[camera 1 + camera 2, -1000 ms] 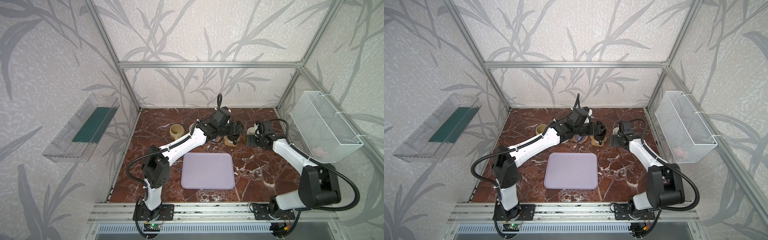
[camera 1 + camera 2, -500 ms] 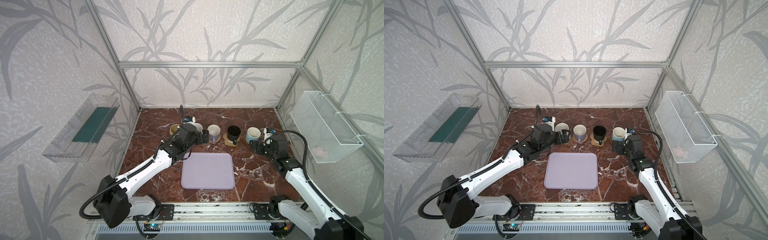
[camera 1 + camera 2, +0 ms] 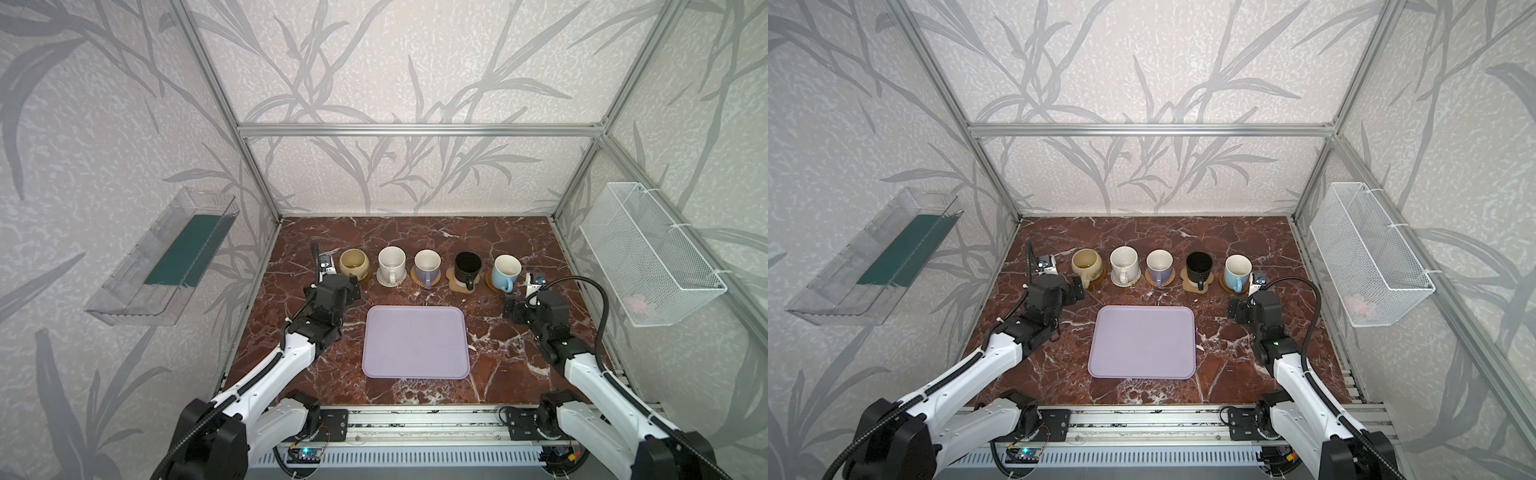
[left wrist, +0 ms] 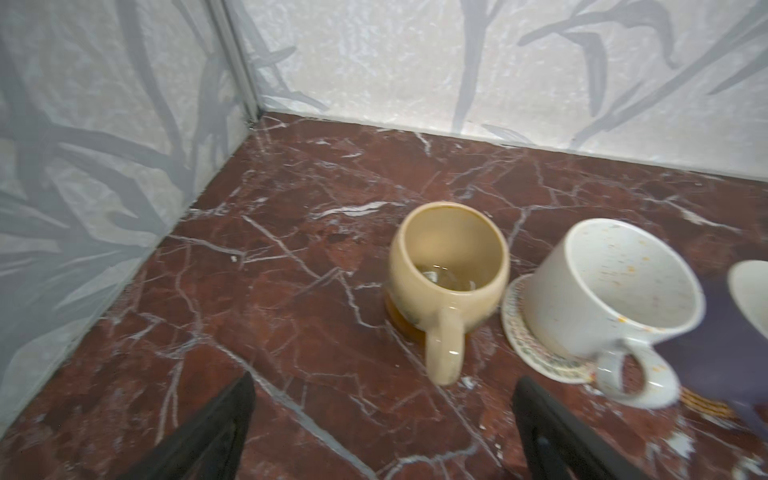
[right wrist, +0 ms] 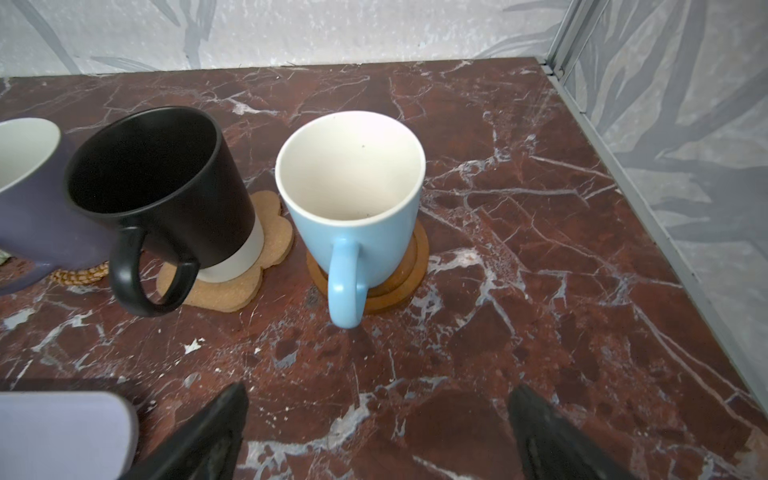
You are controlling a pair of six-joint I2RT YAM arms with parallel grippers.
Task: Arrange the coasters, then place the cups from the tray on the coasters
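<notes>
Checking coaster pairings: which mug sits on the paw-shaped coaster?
The black mug, fourth from left in a top view; only its coaster has lobed edges.

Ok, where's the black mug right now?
In both top views the black mug stands on the paw coaster in the back row, between the lilac mug and the blue mug.

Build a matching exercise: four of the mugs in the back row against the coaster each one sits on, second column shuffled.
Mugs
1. white mug
2. lilac mug
3. black mug
4. light blue mug

Coasters
A. amber-brown round disc
B. whitish woven round
C. paw-shaped cork coaster
D. tan rattan round

Pairs: 1-B, 2-D, 3-C, 4-A
</notes>
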